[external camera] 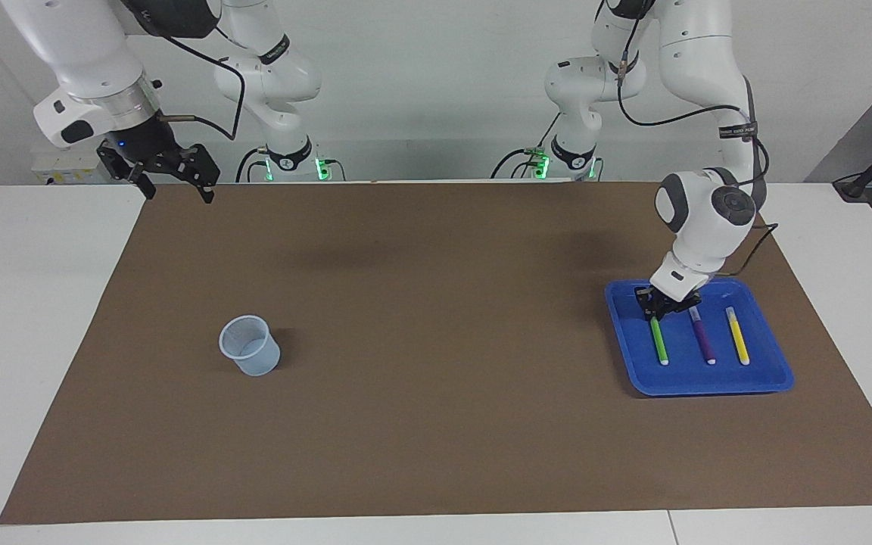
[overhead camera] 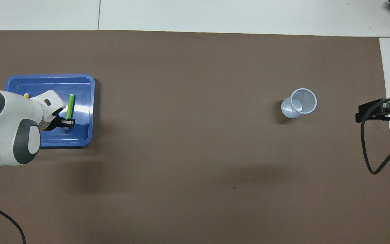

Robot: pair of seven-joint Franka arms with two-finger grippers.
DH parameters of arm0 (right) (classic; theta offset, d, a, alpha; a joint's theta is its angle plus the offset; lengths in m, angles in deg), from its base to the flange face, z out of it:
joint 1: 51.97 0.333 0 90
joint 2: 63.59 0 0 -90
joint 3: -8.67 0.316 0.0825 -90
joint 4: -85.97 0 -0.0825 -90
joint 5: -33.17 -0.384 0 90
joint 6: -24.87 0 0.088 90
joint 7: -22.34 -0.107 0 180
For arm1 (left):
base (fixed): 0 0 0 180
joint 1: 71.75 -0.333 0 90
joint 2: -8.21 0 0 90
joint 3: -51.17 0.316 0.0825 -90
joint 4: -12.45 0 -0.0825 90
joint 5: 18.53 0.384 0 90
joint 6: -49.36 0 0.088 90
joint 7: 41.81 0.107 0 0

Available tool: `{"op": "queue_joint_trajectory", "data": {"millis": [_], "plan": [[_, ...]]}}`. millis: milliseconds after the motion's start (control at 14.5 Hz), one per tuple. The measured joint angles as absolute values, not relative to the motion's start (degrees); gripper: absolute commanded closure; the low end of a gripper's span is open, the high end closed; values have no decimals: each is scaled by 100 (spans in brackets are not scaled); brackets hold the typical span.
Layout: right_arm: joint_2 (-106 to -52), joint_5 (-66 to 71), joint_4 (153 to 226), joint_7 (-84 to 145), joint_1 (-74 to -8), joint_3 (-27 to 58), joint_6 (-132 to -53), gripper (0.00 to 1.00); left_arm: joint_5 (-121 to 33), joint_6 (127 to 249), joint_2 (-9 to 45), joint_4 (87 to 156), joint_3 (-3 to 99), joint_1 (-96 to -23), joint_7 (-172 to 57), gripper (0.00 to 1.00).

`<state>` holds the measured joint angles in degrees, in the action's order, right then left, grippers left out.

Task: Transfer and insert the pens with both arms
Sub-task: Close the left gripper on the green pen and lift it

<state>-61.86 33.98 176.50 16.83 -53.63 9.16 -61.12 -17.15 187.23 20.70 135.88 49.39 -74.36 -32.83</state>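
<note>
Clamping my left gripper onto the capped end of the green pen, I take it near the tip nearest the robots, leaving most of its length free for a handover. It lies in the blue tray at the left arm's end of the table, beside the purple pen and yellow pen. My right gripper waits with fingers spread over the mat's corner, well apart from the empty cup, where I judge the pens belong.
</note>
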Motion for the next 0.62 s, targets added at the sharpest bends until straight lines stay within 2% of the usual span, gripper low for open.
{"op": "queue_joint_trajectory", "data": {"millis": [344,620], "plan": [[-6186,3398,17650,1683,-5363,916,-6112,0,-1713,18595,2086,13511,4915,-7431,-3261,100],[-6186,3398,17650,1683,-5363,916,-6113,0,-1713,17445,2063,12846,4844,-7417,-3260,100]]}}
